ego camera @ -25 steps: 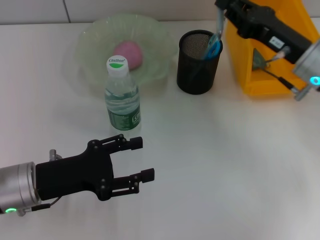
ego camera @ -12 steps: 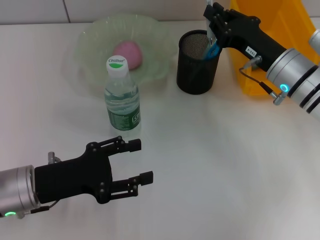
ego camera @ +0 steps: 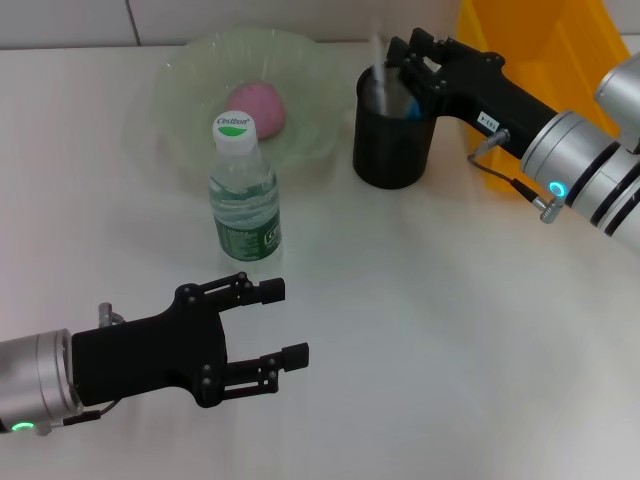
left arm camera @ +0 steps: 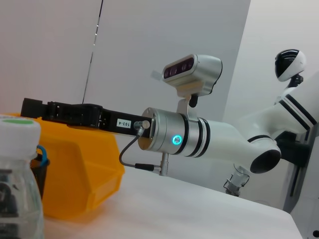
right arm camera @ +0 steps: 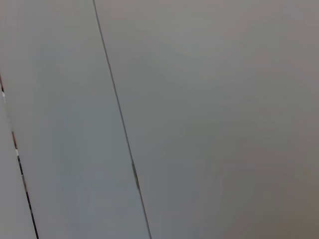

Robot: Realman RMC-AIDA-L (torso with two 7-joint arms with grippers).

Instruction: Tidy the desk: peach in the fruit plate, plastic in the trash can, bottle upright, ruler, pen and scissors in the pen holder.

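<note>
R claw [ego camera: 400, 62] hovering over pen holder [ego camera: 392, 145]
Can't tell its grip; L claw [ego camera: 283, 320] hovering released above table [ego camera: 450, 330], nr upright bottle [ego camera: 243, 195].

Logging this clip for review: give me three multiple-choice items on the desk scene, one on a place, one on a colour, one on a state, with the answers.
1. Where does the pink peach lie?
A. in the translucent green fruit plate
B. in the black mesh pen holder
C. on the bare table beside the bottle

2. What colour is the bin behind the right gripper?
A. blue
B. yellow-orange
C. grey

3. How does the clear plastic water bottle with the white cap stand?
A. lying on its side
B. upside down in the plate
C. upright on the white table

Answers: 1 A, the peach sits inside the plate's bowl. 2 B, the bin's walls are yellow-orange in the head and left wrist views. 3 C, its cap points up and its base rests on the table, beyond the open left gripper.
</note>
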